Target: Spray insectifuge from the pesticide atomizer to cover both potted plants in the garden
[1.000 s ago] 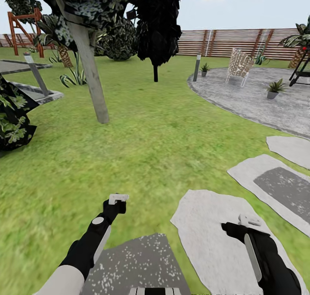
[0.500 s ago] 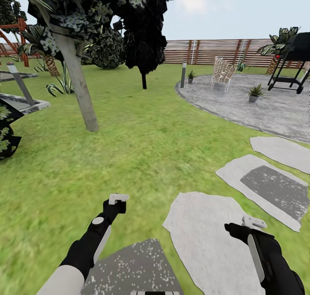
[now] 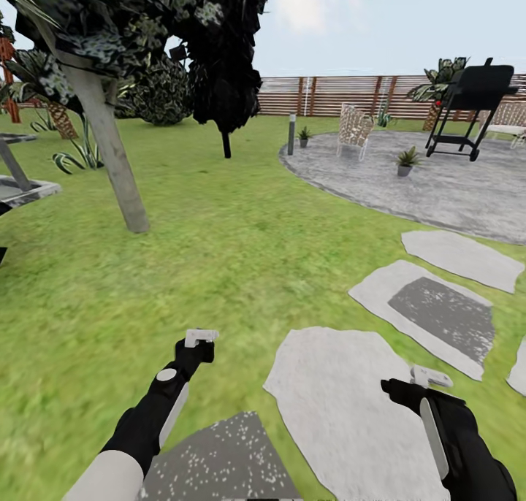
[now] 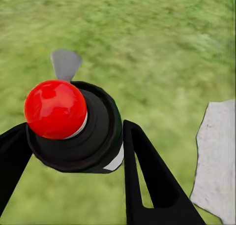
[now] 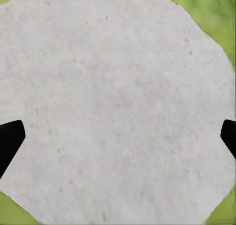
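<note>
Two potted plants (image 3: 406, 161) sit far ahead on my patio (image 3: 453, 187), right of centre, well apart. Left gripper (image 4: 73, 136) clamps the pesticide atomizer (image 4: 78, 131); right gripper (image 5: 118, 136) hangs apart, empty, over a stepping stone (image 5: 113, 97).

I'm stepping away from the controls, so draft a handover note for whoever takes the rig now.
Right tool: open, empty, over a stepping stone.
Left tool: over grass; holding the atomizer, red-knobbed black object between its fingers.
Potted plant on the patio; second potted plant at its edge.
Done: atomizer picked up.
Left: carry the atomizer over, spray both plants.
</note>
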`<state>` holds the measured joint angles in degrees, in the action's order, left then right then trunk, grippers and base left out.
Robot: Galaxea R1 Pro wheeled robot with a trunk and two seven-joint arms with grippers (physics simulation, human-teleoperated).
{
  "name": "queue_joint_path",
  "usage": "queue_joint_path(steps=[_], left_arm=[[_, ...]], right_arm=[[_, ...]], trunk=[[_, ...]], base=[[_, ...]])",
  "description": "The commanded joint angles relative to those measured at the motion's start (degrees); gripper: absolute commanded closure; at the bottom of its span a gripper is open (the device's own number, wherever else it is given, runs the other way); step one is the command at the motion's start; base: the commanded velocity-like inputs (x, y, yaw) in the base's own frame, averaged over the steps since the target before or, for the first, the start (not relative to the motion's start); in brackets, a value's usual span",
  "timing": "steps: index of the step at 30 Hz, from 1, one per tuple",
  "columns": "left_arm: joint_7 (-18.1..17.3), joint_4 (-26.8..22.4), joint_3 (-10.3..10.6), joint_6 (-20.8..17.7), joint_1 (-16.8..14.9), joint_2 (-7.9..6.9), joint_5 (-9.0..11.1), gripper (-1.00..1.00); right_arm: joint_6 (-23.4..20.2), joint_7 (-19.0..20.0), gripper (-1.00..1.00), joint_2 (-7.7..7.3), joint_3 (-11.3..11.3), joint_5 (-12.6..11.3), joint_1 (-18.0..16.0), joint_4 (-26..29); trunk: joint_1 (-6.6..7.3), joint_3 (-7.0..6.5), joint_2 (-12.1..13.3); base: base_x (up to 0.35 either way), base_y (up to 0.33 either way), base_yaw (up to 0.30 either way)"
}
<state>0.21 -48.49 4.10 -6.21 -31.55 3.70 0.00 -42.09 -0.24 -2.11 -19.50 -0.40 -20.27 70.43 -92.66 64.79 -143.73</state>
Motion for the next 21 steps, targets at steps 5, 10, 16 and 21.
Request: queue_joint_path(steps=[5,10,16,21], left_arm=[[0.03,-0.11,0.04,-0.34,0.0,-0.01,0.0,1.0],[0.03,-0.11,0.04,-0.33,0.0,-0.01,0.0,1.0],[0.02,-0.11,0.04,-0.34,0.0,-0.01,0.0,1.0],[0.04,-0.11,0.04,-0.32,0.0,-0.01,0.0,1.0]], right_arm=[[-0.28,-0.03,-1.0,0.01,-0.01,-0.04,-0.03,0.06],[-0.28,-0.03,-1.0,0.0,-0.01,-0.04,-0.03,0.06],[-0.28,-0.03,-1.0,0.0,-0.01,-0.04,-0.03,0.06],[-0.28,-0.03,-1.0,0.01,-0.01,-0.04,-0.03,0.06]], trunk=[[0.01,-0.17,-0.02],[0.01,-0.39,-0.02],[0.11,-1.54,0.03],[0.17,-2.21,0.06]], base=[[0.0,0.0,-0.243],[0.0,0.0,-0.243],[0.0,0.0,-0.243],[0.0,0.0,-0.243]])
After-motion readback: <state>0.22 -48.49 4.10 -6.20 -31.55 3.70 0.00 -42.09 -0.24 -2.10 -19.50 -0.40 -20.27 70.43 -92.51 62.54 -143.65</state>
